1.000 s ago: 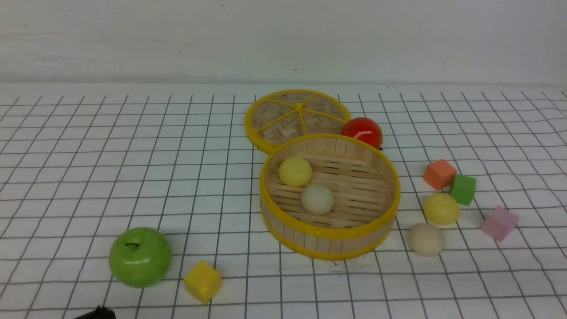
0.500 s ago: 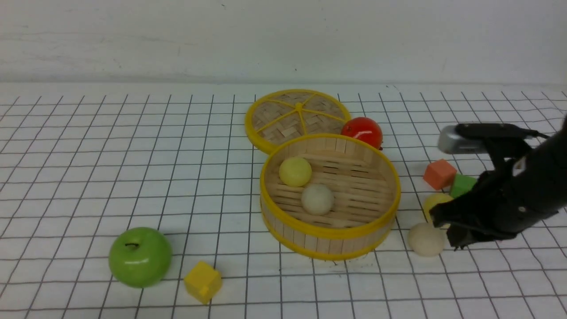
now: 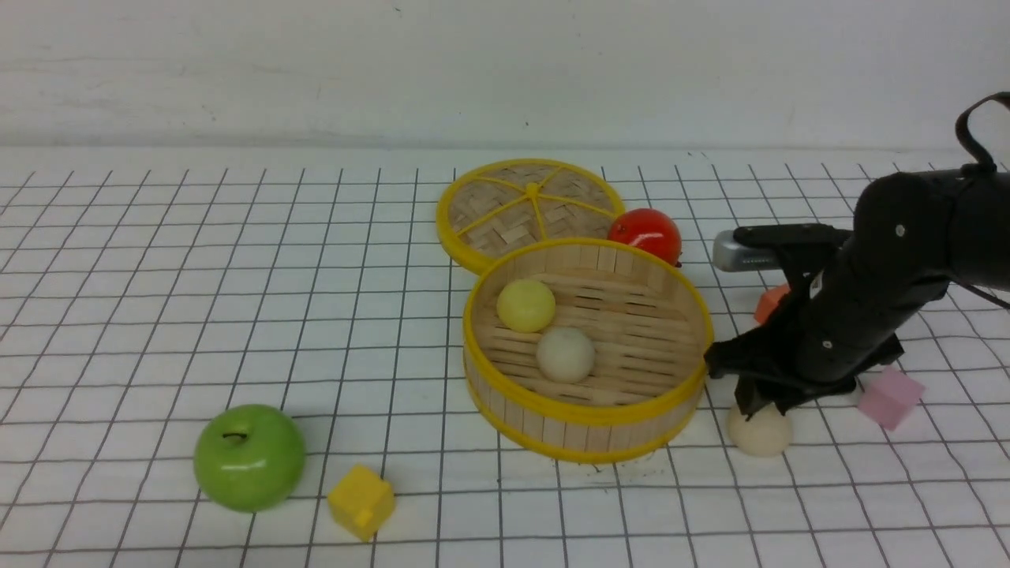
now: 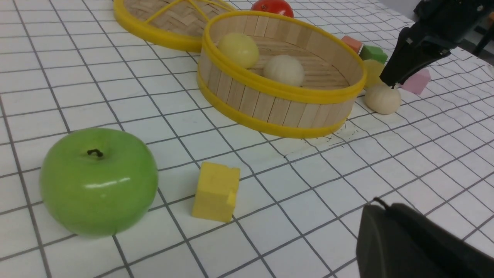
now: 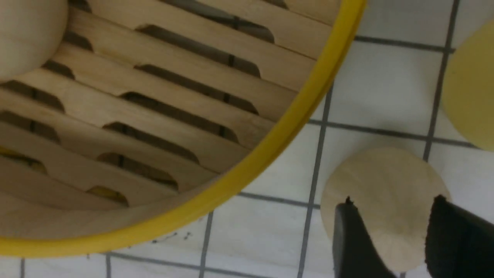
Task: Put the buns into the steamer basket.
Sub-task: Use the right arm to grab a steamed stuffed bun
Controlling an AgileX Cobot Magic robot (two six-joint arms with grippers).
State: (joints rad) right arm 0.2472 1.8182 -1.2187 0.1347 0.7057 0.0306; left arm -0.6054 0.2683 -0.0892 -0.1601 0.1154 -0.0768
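Left to right: green apple point(image 3: 249, 457), then yellow cube point(image 3: 361, 502), both bystanders on the desk point(image 3: 237, 315). Left claw point(image 4: 386, 204) pressed together, well above the desk, idle. Steamer basket point(image 3: 588, 426) mid-desk, one yellow bun point(image 3: 526, 306) and one cream bun point(image 3: 566, 356) already inside, so probably half done. Outside, near the basket's right side: second cream bun point(image 3: 760, 434), second yellow bun point(image 5: 472, 87) close to it (mostly hidden in the front view). Main change: right claw point(image 3: 759, 406) has swung in from out of frame and spread its fingers; they now reach over the outside cream bun, no grip visible. Means the third bun is likely next: lower, close, lift over the rim. Watch the yellow neighbour, could get nudged. Pink cube point(image 3: 891, 397) furthest right, not needed.
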